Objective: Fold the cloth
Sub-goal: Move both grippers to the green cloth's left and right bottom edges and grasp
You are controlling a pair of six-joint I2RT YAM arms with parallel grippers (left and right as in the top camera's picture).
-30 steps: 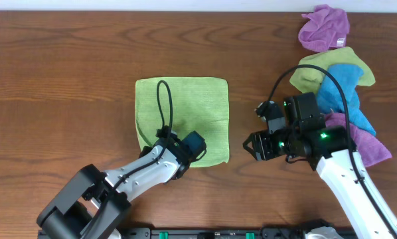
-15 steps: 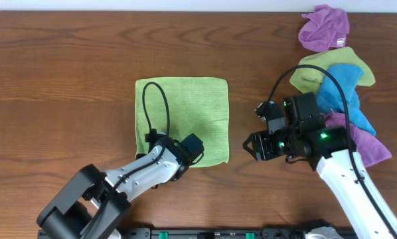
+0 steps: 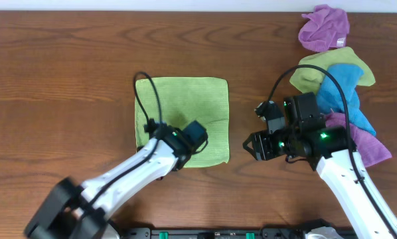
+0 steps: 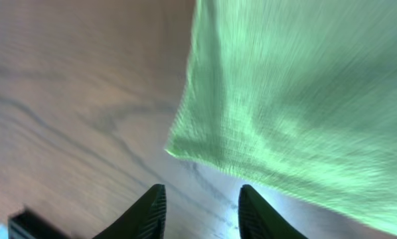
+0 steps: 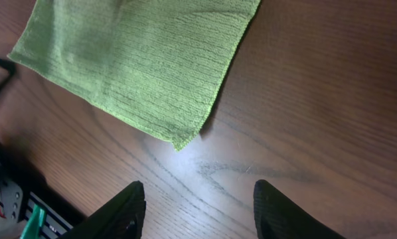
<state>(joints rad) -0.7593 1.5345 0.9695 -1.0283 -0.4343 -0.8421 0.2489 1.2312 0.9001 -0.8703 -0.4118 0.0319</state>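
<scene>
The left gripper hangs at about 7 o'clock of the cloth, low by its near left corner. In the left wrist view its fingers stand apart with only bare wood between them, and a cloth corner lies just ahead of the tips. That view is blurred, but it is the near left corner. The cloth itself lies flat and square on the table, a little toward 9 o'clock of the table's middle, with one shallow crease near its right edge.

The right gripper waits just off the cloth at about 4 o'clock, fingers about half open and holding nothing. The near right corner is just ahead of them. The pile of other cloths sits well apart at 2 o'clock.

To fold well, I judge each gripper should slip one finger under its own near corner and pinch a single layer, close to the tip. Both should then lift together and carry toward 12 o'clock evenly, so edges meet without skew.
</scene>
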